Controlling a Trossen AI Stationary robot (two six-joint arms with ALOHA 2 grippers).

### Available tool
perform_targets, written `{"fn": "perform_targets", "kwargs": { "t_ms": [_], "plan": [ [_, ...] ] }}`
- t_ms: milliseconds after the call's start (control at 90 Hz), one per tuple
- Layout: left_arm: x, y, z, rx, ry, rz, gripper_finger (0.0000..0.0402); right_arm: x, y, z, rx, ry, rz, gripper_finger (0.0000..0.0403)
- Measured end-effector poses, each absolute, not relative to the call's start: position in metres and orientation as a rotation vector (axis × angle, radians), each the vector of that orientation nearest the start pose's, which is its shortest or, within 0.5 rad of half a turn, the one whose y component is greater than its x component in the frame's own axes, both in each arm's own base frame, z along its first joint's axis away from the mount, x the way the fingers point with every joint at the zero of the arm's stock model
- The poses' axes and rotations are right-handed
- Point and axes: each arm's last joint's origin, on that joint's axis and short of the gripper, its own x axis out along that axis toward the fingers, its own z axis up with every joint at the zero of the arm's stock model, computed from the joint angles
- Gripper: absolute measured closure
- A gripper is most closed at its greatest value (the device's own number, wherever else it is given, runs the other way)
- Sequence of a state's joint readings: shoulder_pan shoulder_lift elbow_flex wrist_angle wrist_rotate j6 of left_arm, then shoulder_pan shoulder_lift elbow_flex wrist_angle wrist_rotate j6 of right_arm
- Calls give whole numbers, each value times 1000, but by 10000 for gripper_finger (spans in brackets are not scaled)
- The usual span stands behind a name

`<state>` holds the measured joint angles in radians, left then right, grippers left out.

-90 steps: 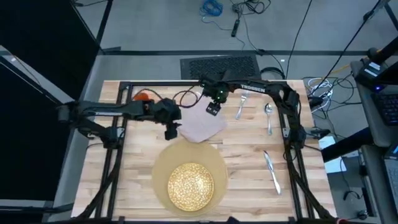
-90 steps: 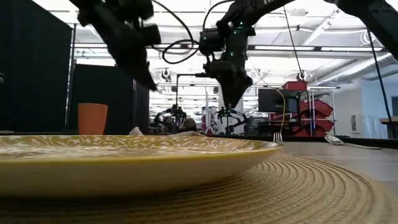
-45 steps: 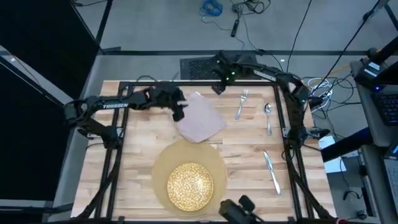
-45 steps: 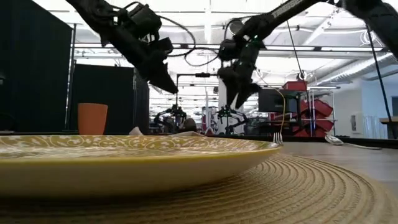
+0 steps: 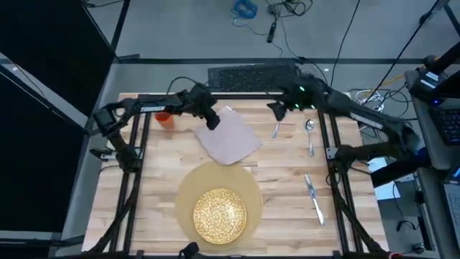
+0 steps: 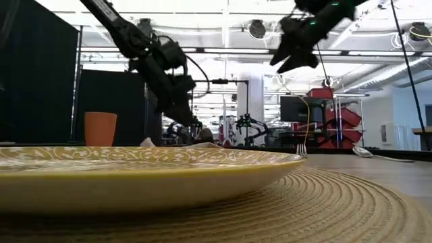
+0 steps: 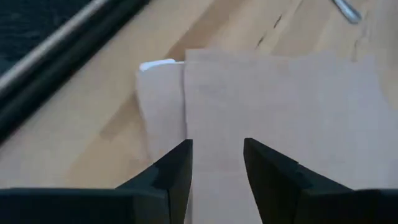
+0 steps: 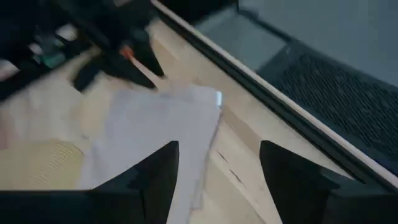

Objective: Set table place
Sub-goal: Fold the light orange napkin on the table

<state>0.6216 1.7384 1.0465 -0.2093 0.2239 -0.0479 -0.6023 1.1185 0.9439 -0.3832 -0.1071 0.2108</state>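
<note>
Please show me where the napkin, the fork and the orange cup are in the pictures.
napkin (image 5: 231, 139): high view, middle of the cloth.
fork (image 5: 277, 122): high view, middle of the handle.
orange cup (image 6: 100, 129): low view, middle of its side wall.

The left end effector (image 7: 217, 165), fingers parted, hovers above the napkin (image 7: 280, 106).

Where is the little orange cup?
In the high view the cup sits at the table's far left corner, partly under the left arm, left of the napkin.
</note>
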Motion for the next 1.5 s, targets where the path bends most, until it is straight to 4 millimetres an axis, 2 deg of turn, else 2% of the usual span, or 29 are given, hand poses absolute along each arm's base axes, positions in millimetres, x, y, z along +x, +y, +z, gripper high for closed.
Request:
{"fn": "perform_targets", "kwargs": {
  "t_ms": [200, 433, 756, 1078, 1500],
  "plan": [
    [302, 208, 163, -442, 855, 375, 272, 180, -112, 273, 451, 374, -521, 193],
    [305, 213, 156, -453, 879, 382, 272, 184, -107, 248, 487, 355, -502, 193],
    [300, 213, 153, -442, 942, 428, 272, 187, -107, 245, 497, 369, -494, 193],
    [295, 209, 140, -464, 1046, 414, 272, 187, -107, 246, 496, 368, -494, 193],
    [298, 203, 140, -455, 1065, 394, 272, 187, -107, 246, 485, 366, -492, 193]
  ]
}}
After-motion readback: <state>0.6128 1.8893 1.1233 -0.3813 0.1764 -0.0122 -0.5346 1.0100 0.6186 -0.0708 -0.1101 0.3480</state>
